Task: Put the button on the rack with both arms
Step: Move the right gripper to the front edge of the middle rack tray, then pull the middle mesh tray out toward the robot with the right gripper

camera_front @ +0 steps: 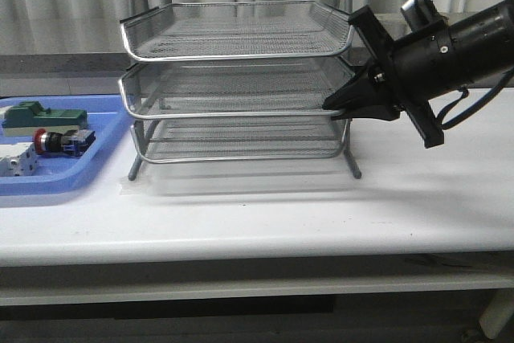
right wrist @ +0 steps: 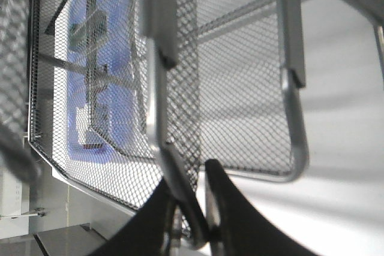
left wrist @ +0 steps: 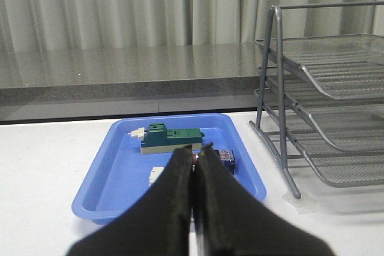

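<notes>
The button (camera_front: pixel 60 141), red head and blue-black rear block, lies in the blue tray (camera_front: pixel 48 178) at the left. In the left wrist view its rear block (left wrist: pixel 225 159) shows just past my left gripper (left wrist: pixel 195 151), which is shut and empty, held over the near part of the tray. My left gripper is out of the front view. The silver three-tier rack (camera_front: pixel 241 55) stands mid-table. My right gripper (camera_front: pixel 331 108) is shut on the middle tier's chrome rim at its right front corner. The rim (right wrist: pixel 157 106) runs between the jaws of my right gripper (right wrist: pixel 189 172).
A green block (camera_front: pixel 44 116) and a white block (camera_front: pixel 16 158) lie in the blue tray beside the button. They also show in the left wrist view as the green block (left wrist: pixel 171 138) and white block (left wrist: pixel 157 174). The rack's legs (left wrist: pixel 282 148) stand right of the tray (left wrist: pixel 108 178). A grey counter and curtains are behind.
</notes>
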Available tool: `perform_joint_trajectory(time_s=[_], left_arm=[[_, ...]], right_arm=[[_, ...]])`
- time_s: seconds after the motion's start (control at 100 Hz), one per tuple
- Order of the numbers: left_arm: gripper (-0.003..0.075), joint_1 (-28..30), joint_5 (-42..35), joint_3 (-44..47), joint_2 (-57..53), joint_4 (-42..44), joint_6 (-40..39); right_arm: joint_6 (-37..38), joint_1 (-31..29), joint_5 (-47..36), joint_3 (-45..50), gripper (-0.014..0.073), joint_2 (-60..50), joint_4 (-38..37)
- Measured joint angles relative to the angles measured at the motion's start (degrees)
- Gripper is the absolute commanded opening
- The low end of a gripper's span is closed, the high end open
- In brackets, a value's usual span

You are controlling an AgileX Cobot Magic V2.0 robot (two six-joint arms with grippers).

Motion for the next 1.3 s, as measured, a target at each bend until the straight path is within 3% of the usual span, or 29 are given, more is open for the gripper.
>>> perform_joint_trajectory(time_s=[0.61,0.75,0.99,1.06,1.3], left_arm=[[-0.002,0.0,0.0,0.0,0.0,0.0,0.0],[-0.002,0.0,0.0,0.0,0.0,0.0,0.0],[-0.002,0.0,0.0,0.0,0.0,0.0,0.0],[-0.002,0.0,0.0,0.0,0.0,0.0,0.0],[-0.002,0.0,0.0,0.0,0.0,0.0,0.0]], right_arm=[[0.97,0.22,-2.4,15.87,0.0014,-15.54,-6.31],[0.62,0.22,-1.22,17.64,0.012,-16.33,-5.93],[0.41,0.22,1.82,18.42,0.0487,-16.47,-6.47],[-0.21,0.22,2.84,18.42,0.0523,-16.47,-6.58],[-0.58,0.22,4.58,18.42,0.0522,-18.18,-10.66]])
